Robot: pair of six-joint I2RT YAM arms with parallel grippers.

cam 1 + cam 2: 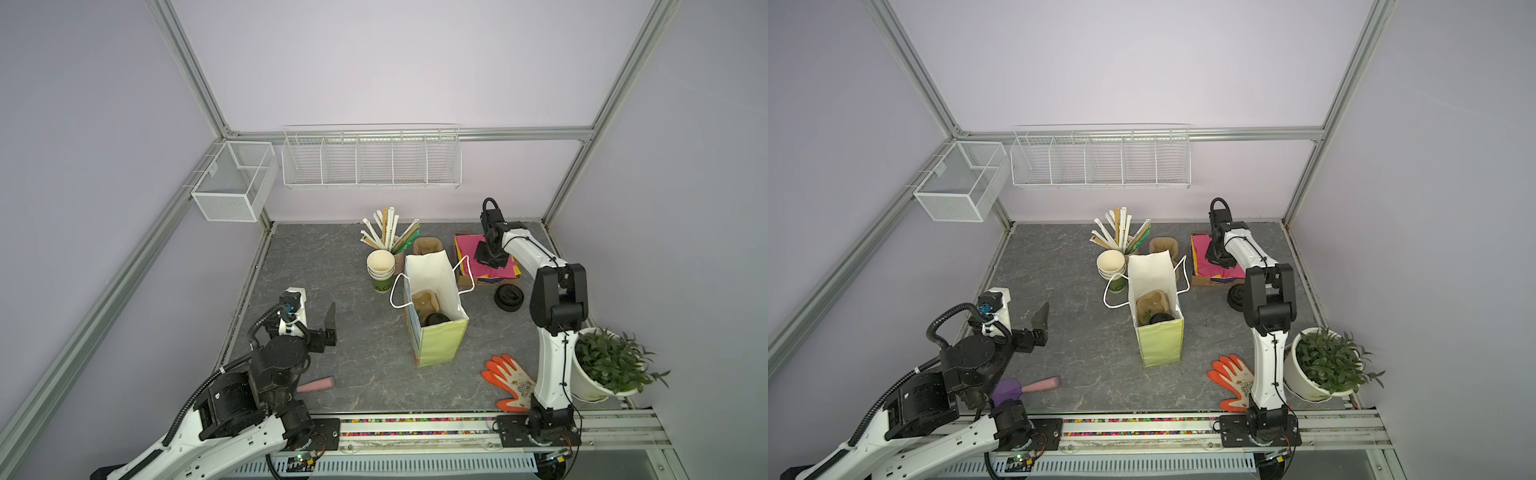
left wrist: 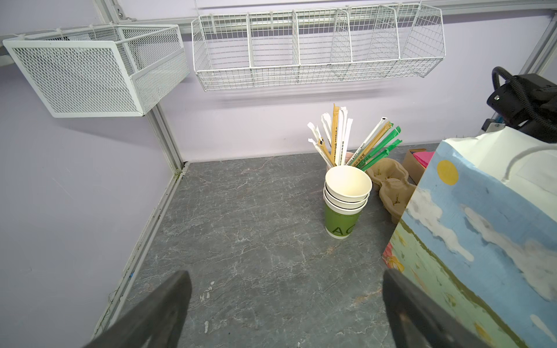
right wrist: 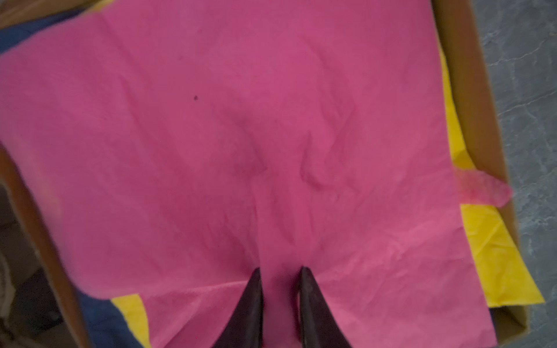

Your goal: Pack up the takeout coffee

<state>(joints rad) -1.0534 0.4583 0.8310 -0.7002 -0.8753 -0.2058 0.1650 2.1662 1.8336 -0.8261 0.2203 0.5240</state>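
The takeout coffee (image 1: 437, 319) (image 1: 1160, 318), black with a round black lid, stands inside the open paper bag (image 1: 440, 345) (image 1: 1160, 345) beside a brown pulp carrier (image 1: 424, 301). My right gripper (image 1: 488, 259) (image 1: 1219, 262) points down into a cardboard box (image 1: 465, 282) behind and right of the bag. In the right wrist view the right gripper (image 3: 280, 269) has its fingers nearly together, with pink tissue paper (image 3: 241, 120) between them, not yet pinched. My left gripper (image 1: 331, 326) (image 1: 1041, 326) (image 2: 286, 277) hangs open and holds nothing, left of the bag above the bare table.
A stack of green cups (image 1: 380, 270), a holder of wrapped straws (image 1: 386, 232) and a spare pulp carrier (image 1: 426, 245) stand behind the bag. A low black round lidded thing (image 1: 508, 296) lies by the box. An orange glove (image 1: 509, 380), a potted plant (image 1: 606, 365) and a pink-handled tool (image 1: 316, 384) lie near the front.
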